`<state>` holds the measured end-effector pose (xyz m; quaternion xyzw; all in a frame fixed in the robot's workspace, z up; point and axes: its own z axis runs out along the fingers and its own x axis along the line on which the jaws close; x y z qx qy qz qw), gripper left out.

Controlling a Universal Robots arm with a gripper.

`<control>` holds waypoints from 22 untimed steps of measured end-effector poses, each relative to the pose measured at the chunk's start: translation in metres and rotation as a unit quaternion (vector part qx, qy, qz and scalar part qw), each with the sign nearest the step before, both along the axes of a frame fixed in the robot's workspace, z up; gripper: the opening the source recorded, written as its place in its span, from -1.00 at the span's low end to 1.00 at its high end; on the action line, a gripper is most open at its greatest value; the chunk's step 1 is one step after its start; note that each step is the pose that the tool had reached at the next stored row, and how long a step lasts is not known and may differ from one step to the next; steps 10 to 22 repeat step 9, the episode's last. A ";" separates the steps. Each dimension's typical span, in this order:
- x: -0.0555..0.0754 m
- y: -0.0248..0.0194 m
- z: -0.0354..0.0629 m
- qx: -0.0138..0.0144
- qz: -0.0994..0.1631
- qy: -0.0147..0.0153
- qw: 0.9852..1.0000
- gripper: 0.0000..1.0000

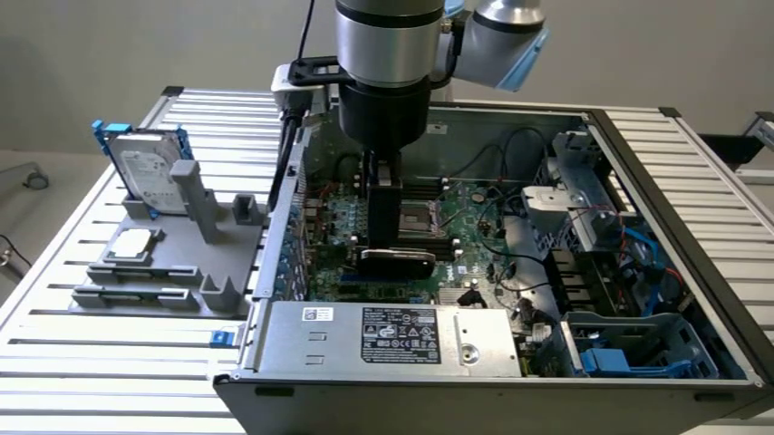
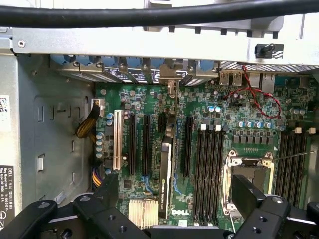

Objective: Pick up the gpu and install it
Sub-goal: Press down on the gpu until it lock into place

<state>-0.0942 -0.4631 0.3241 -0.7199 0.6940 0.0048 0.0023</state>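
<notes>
My gripper (image 1: 393, 258) jaws spread wide, holding nothing; gpu (image 2: 166, 179) stands edge-on in motherboard (image 2: 209, 124) slot, 6 o'clock below.

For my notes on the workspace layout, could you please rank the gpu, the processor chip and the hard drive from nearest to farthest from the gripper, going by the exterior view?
From the gripper, inside the computer case:
1. gpu: right below it, standing on the motherboard.
2. hard drive: upright in its blue frame, outside the case on the grey holder, toward the exterior view's left.
3. processor chip: on the same holder, slightly farther toward the exterior view's left.
</notes>
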 end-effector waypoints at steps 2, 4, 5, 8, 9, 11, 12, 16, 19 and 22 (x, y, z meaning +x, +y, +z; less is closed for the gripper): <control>0.000 0.0000 0.0000 0.000 0.000 0.000 1.000 0.98; 0.000 0.0000 0.0000 0.000 0.000 0.000 1.000 0.98; 0.000 0.0000 0.0000 0.000 0.000 0.000 1.000 0.98; 0.000 0.0000 0.0000 0.000 0.000 0.000 1.000 0.98; 0.000 0.0000 0.0000 0.000 0.000 0.000 1.000 0.98; 0.000 0.0000 0.0000 0.000 0.000 0.000 1.000 0.98; 0.000 0.0000 0.0000 0.000 0.000 0.000 1.000 0.98; 0.000 0.0000 0.0000 0.000 0.000 0.000 1.000 0.98; 0.000 0.0000 0.0000 0.000 0.000 0.000 1.000 0.98; 0.000 0.0000 0.0000 0.000 0.000 0.000 1.000 0.98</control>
